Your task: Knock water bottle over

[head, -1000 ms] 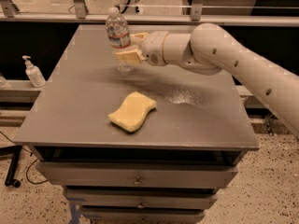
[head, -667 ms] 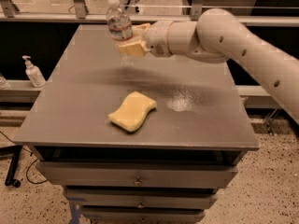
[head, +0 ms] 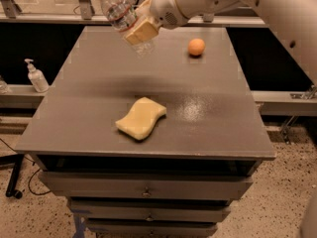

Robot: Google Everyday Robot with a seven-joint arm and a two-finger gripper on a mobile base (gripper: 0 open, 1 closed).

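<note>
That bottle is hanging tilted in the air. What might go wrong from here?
The pincer holds the water bottle tilted, clear of the table, near its far edge. If the grip slips, the bottle may tumble off the back rather than end up lying on top. Once down, it might also roll into the orange ball.

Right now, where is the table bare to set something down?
Bare: the table's left strip beside the sponge, and the right side from the orange to the front edge. Crowded: the back, where the gripper holds the water bottle tilted.
</note>
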